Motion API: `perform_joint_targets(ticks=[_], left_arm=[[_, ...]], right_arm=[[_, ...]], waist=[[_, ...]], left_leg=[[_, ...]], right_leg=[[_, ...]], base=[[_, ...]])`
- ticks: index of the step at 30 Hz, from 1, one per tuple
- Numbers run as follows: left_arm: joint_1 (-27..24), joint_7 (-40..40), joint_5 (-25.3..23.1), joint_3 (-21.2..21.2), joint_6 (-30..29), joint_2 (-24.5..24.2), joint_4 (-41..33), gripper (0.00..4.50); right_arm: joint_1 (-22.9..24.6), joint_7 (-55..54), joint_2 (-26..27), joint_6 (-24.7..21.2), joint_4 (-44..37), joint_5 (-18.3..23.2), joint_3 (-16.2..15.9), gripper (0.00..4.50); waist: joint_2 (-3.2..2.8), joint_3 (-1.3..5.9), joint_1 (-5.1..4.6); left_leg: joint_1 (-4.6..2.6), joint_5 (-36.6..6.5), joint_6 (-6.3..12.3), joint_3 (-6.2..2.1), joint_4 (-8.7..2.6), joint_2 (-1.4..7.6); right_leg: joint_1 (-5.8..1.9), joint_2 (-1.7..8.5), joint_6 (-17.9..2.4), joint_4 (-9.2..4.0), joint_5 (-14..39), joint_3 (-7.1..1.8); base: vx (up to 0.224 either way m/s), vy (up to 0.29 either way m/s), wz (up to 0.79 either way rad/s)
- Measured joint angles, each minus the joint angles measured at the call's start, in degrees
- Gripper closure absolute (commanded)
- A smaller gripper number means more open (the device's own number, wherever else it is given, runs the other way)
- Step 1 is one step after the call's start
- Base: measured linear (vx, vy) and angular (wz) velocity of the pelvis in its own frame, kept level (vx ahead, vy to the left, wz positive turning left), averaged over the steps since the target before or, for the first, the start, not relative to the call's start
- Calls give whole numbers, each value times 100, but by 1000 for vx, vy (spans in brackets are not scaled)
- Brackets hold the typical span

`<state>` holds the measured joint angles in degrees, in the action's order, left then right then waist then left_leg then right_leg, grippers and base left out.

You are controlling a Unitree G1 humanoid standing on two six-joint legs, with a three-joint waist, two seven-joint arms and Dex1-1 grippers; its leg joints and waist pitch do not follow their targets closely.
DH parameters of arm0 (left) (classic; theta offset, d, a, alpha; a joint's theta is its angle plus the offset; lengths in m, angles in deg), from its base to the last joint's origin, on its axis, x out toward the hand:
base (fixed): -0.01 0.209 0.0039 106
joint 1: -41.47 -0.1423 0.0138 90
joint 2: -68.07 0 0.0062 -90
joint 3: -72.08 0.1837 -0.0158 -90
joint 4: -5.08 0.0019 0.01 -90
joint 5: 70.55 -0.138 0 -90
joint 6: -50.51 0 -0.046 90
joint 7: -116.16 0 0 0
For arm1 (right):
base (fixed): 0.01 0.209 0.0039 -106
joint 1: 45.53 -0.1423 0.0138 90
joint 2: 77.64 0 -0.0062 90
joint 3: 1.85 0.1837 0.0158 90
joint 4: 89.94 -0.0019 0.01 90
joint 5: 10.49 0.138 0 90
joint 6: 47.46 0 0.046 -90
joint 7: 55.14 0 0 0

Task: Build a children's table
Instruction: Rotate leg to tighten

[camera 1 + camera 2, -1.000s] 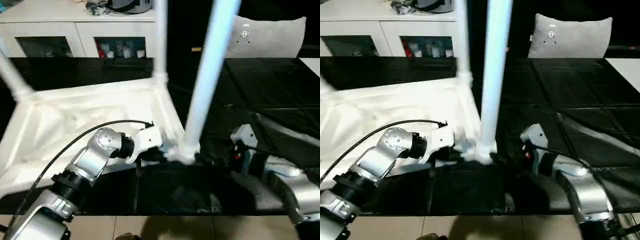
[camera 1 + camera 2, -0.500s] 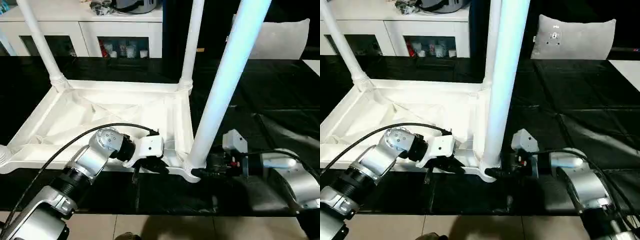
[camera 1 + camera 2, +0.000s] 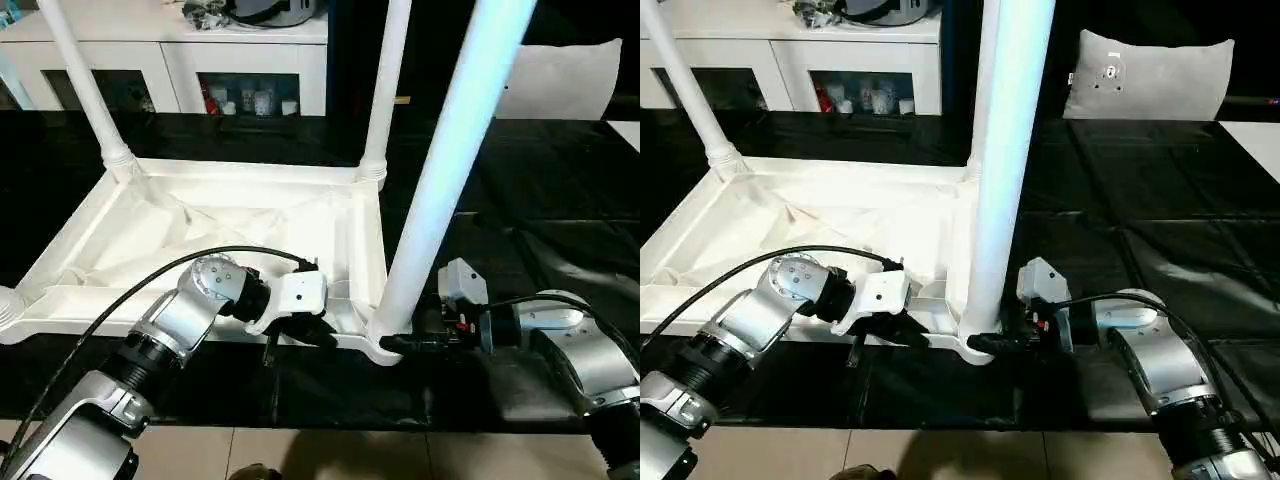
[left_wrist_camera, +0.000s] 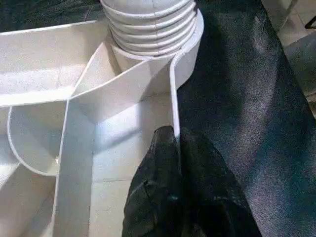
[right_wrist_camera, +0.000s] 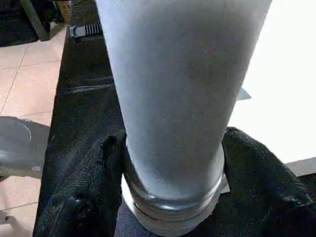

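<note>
Tabletop of white ribbed plastic (image 3: 230, 235), rectangular, lies upside down on the black-covered work surface (image 3: 1160, 200) in front of me, ribs facing up. Three long tapered white tube legs rise from its corner sockets: one at the far left corner (image 3: 85, 85), one at the far right corner (image 3: 385, 90), and the nearest one (image 3: 445, 170) at the near right corner, standing slightly tilted. A rounded white socket (image 3: 8, 308) shows at the near left corner, at the edge of the head view.

My left gripper (image 4: 175, 170) is clenched on the thin upright rim of the tabletop along its near edge, just beside the near right socket; the wrist view shows my two black fingers (image 4: 158, 173) pinching that wall between them, with the ribbed collar of the socket (image 4: 150, 27) just beyond.

My right gripper (image 5: 170, 163) sits at the base of the nearest leg, one black finger (image 5: 89, 187) on each side of the tube just above its ringed foot. The fingers lie against or very close to the tube, but I cannot tell whether they press it.

Behind the work surface stand a white cabinet with glass doors (image 3: 170, 70) and a flat grey-white cushion-like panel (image 3: 1145, 75).
</note>
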<state>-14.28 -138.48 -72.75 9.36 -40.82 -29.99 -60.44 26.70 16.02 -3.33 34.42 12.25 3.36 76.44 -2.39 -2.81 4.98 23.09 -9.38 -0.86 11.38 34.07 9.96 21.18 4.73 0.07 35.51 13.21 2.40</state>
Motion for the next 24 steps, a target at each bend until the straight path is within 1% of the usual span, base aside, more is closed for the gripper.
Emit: perform_joint_targets(ticks=[2,4,7,8,10,11,12,15,17,20,23,24], left_arm=[[0,2,0,-5,-13,5,0,450],[-2,13,16,-28,-147,31,-6,450],[-20,114,27,-57,-428,105,-77,450],[-48,241,26,-127,-623,159,-103,450],[-93,581,23,-297,-1143,297,-161,450],[-99,798,15,-402,-1497,371,-202,450],[-97,945,3,-443,-1695,433,-225,450],[-95,1429,1,-529,-2169,765,-252,450],[-92,1810,-15,-640,-2403,1025,-229,450],[-28,2495,-150,-824,-2673,1458,-108,450],[-10,2882,-185,-919,-2827,1753,-69,450],[-6,3106,-201,-962,-2894,1909,-51,450]], right_arm=[[0,-6,4,-14,0,2,1,185],[21,-69,21,-97,-20,25,17,185],[224,-340,188,-341,-196,103,165,185],[306,-586,321,-515,-268,127,254,185],[452,-1202,669,-724,-340,118,445,186],[483,-1673,936,-792,-359,57,521,186],[483,-1966,1083,-821,-357,-15,555,186],[454,-2701,1368,-929,-305,-130,709,187],[404,-3214,1645,-991,-245,-236,855,187],[165,-4173,2159,-1081,-36,-478,1016,187],[70,-4687,2374,-1220,-30,-553,1130,187],[-11,-4938,2481,-1255,-3,-651,1165,187]], waist=[[0,0,1],[0,0,1],[6,4,-1],[5,4,-9],[9,5,-31],[8,5,-97],[7,5,-167],[8,4,-325],[8,4,-376],[-1,5,-469],[-2,5,-483],[-2,5,-484]], left_leg=[[0,0,0,0,3,0],[-1,0,0,0,5,0],[-7,1,0,0,9,1],[-12,1,-1,0,12,0],[-20,1,-2,0,18,1],[-27,2,-4,1,19,-1],[-33,3,-6,3,19,-3],[-53,2,-6,9,19,-10],[-56,2,-6,10,17,-10],[-55,2,-6,9,15,-10],[-52,1,-6,9,11,-10],[-42,1,-6,9,11,-10]], right_leg=[[0,0,0,4,0,0],[1,0,0,9,0,-1],[0,0,0,19,0,-3],[-1,0,-2,27,-1,-8],[-2,0,-8,38,-5,-10],[-2,0,-17,41,-10,-17],[-2,4,-22,41,-13,-18],[-17,18,-12,25,-7,-13],[-14,20,-12,19,-8,-12],[-7,20,-18,20,-13,-11],[-6,20,-27,16,-19,-9],[4,20,-34,16,-24,-10]], base=[[0,0,0],[0,0,0],[0,0,0],[0,0,0],[0,0,0],[0,0,0],[0,0,0],[0,0,0],[0,0,0],[0,0,0],[0,0,0],[0,0,0]])
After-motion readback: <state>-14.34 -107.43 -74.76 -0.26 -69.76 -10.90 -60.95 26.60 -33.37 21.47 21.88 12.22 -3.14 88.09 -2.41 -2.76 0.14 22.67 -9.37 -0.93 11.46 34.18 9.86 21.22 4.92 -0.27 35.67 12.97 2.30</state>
